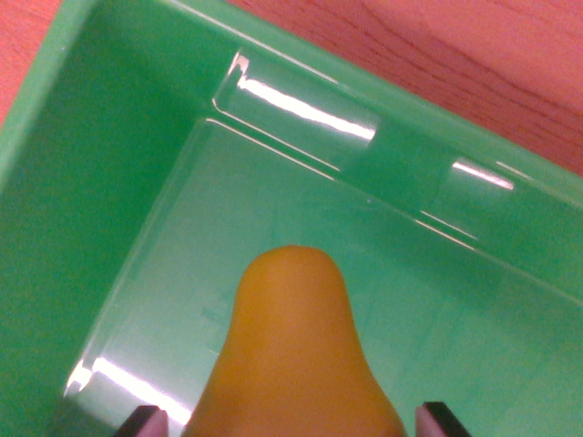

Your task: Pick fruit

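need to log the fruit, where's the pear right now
In the wrist view the pear sits bottom centre, between the gripper fingertips, over the green bin floor.

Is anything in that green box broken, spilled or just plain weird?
Nothing stands out. The green bin looks clean and uncracked; the white streaks are only glare. A yellow pear-shaped fruit sits between the gripper tips, narrow end pointing away. Whether the tips touch it can't be told.
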{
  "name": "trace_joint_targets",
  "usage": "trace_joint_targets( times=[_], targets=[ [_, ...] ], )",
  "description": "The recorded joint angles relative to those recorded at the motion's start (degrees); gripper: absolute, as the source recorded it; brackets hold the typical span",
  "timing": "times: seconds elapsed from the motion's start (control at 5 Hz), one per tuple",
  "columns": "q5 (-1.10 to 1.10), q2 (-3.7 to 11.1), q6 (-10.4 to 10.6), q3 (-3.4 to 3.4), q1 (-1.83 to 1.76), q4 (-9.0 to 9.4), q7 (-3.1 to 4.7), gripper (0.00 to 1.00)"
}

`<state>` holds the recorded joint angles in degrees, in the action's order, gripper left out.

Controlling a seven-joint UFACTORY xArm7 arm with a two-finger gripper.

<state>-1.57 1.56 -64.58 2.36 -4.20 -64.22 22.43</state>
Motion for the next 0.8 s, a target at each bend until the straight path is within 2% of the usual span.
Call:
trace_joint_targets(
  times=[0.2, 0.4, 0.6, 0.8],
  targets=[
    [0.0, 0.0, 0.0, 0.0, 0.0, 0.0, 0.0, 1.0],
    [-0.01, -1.0, -2.7, 0.0, 0.03, -1.66, -0.03, 1.0],
    [-0.01, -1.0, -2.7, 0.0, 0.03, -1.66, -0.03, 1.0],
    [-0.01, -1.97, -5.2, 0.0, 0.05, -3.27, -0.07, 1.0]
  ],
)
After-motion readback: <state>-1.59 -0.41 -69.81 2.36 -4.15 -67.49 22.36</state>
